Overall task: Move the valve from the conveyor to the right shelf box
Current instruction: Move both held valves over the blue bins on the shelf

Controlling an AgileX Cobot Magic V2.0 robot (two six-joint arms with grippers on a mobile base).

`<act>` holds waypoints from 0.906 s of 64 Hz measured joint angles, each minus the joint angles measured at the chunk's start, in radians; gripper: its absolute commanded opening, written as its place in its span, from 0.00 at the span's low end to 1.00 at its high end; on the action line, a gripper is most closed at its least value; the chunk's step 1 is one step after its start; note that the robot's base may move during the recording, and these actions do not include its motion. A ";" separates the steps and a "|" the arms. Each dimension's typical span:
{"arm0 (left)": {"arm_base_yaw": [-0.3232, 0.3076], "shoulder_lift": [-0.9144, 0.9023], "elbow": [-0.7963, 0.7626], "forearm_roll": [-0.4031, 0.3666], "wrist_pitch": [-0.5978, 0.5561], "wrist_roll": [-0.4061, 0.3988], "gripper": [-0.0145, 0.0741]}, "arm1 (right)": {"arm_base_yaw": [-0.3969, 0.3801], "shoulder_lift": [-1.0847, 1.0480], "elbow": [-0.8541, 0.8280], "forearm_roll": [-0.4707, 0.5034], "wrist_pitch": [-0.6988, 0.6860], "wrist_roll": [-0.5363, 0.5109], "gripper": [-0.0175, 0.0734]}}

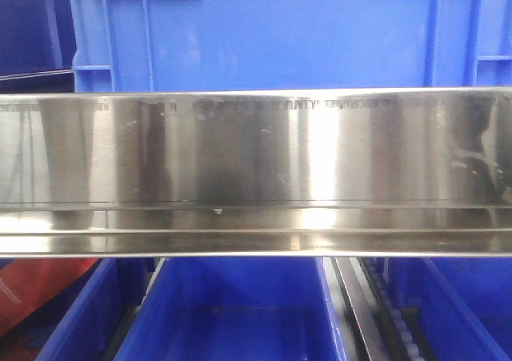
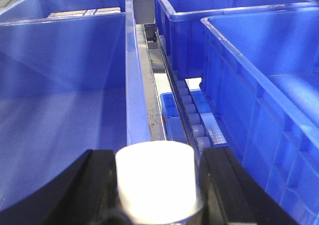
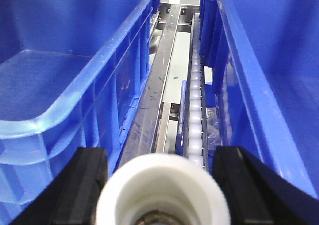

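In the left wrist view, a valve's white cylindrical base (image 2: 155,177) sits between my left gripper's (image 2: 157,187) black fingers (image 2: 94,185), with a silvery flange under it; the gripper is shut on it, above the wall of a blue shelf box (image 2: 65,100). In the right wrist view, a second valve (image 3: 162,185) shows as a white cup with metal inside, held between my right gripper's (image 3: 162,197) black fingers (image 3: 82,185) above the gap between two blue boxes. The conveyor is out of view. Neither gripper shows in the front view.
Blue shelf boxes stand left (image 3: 65,60) and right (image 3: 269,60), with a steel rail (image 3: 159,85) and white roller track (image 3: 197,110) between. More boxes (image 2: 279,70) and rollers (image 2: 192,117) flank the left gripper. A polished steel shelf beam (image 1: 256,169) fills the front view.
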 measured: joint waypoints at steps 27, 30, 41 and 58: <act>0.000 0.000 0.000 0.000 0.000 0.000 0.04 | 0.000 0.000 0.000 0.000 0.000 0.000 0.02; 0.000 0.000 0.000 0.000 0.000 0.000 0.04 | 0.000 0.000 0.000 0.000 0.000 0.000 0.02; 0.000 0.000 0.000 0.000 -0.002 0.000 0.04 | 0.000 0.000 0.000 0.000 0.000 0.000 0.02; 0.000 0.000 -0.062 0.007 0.021 0.000 0.04 | 0.000 0.000 -0.016 0.000 0.025 0.000 0.02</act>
